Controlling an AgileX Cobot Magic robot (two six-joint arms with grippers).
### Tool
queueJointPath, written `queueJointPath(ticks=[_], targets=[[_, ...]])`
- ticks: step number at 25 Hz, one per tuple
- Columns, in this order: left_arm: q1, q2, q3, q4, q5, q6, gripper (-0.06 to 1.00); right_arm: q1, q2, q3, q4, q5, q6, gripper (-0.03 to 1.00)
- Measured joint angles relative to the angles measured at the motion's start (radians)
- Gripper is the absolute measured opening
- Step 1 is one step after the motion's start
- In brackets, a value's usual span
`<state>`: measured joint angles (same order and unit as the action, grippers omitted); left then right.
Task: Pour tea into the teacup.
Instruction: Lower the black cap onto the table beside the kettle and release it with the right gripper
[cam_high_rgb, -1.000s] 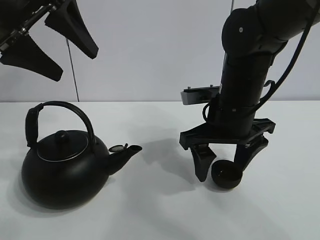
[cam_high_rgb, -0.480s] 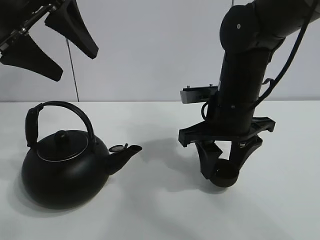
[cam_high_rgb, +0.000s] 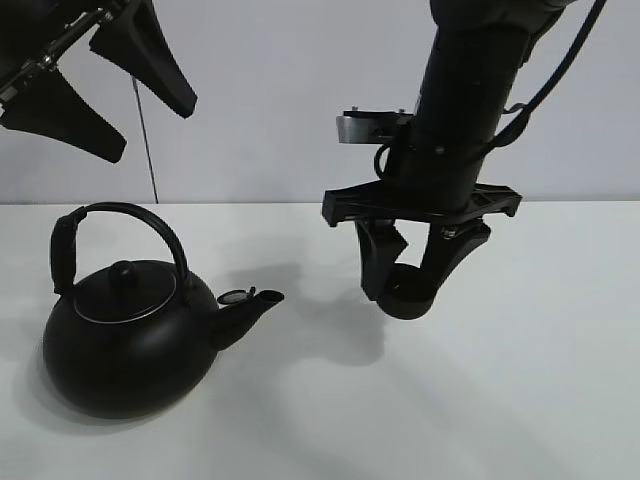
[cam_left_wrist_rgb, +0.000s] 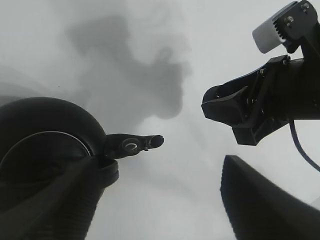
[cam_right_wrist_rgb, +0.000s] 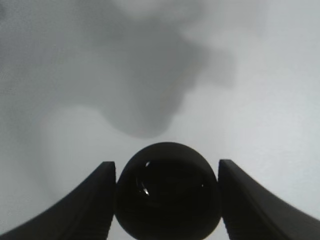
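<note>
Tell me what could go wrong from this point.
1. The teacup hangs above the table, pinched only at its round sides by the right gripper; it could slip and drop.
2. The kettle stands ungrasped, the left gripper open high above it; a poor hold on the arched handle could tip it.

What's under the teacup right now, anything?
Only bare white table and a shadow. The teacup hangs clear of the surface, clamped in the right gripper. In the right wrist view the cup itself covers the spot directly below.
</note>
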<state>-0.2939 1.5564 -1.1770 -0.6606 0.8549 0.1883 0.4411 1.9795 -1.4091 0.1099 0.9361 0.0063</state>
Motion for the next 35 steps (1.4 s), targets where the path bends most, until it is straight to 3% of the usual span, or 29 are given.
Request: queueJointPath(ticks=[9,19,35], targets=[[0.000,0.000,0.000,0.000,0.000,0.000,0.50,0.118,0.025,-0.011,0.014,-0.107,0.067,0.40],[0.000,0.000,0.000,0.000,-0.007,0.000,0.50,0.121,0.099,-0.012,-0.012,-0.180,0.203,0.40],[0.000,0.000,0.000,0.000,-0.014,0.000,0.50,0.121,0.142,-0.027,0.012,-0.202,0.210,0.40]])
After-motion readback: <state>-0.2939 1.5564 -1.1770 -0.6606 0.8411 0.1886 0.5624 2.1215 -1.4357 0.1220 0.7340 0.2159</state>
